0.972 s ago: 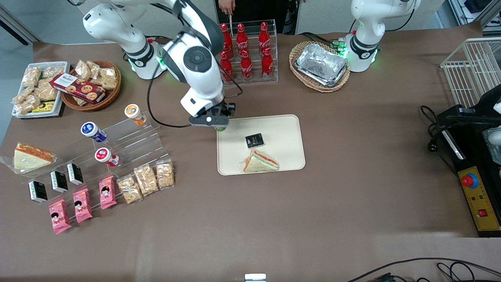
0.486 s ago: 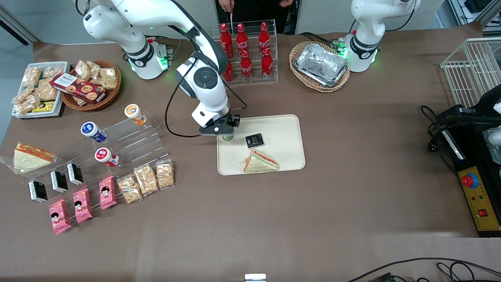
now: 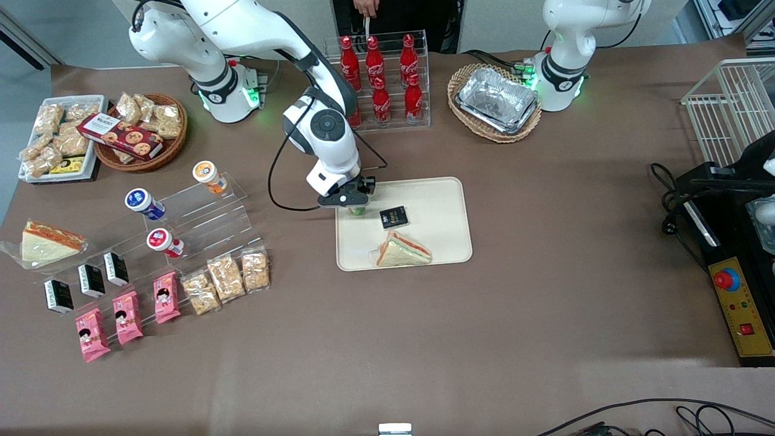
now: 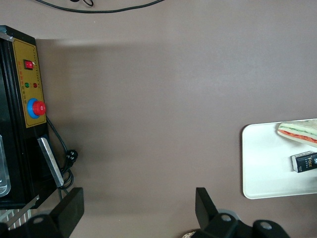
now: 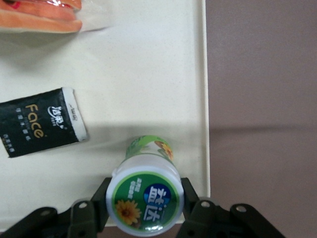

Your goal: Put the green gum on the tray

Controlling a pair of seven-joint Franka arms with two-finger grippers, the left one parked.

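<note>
My right gripper (image 3: 356, 204) (image 5: 144, 198) is shut on the green gum (image 5: 144, 196), a small green bottle with a white lid and green label; both fingers press the lid's sides. In the front view only a bit of green gum (image 3: 357, 211) shows under the gripper. It hangs low over the beige tray (image 3: 436, 200) (image 5: 143, 74), inside the tray's corner nearest the working arm's base. I cannot tell whether the bottle touches the tray.
On the tray lie a black packet (image 3: 393, 217) (image 5: 39, 121) beside the gum and a wrapped sandwich (image 3: 402, 249) nearer the front camera. A clear rack of red cola bottles (image 3: 381, 85) stands near the arm's base. A stepped acrylic stand (image 3: 200, 212) holds other gum bottles.
The gripper, holding the green gum, has moved from the tray's edge inward over the tray and come lower.
</note>
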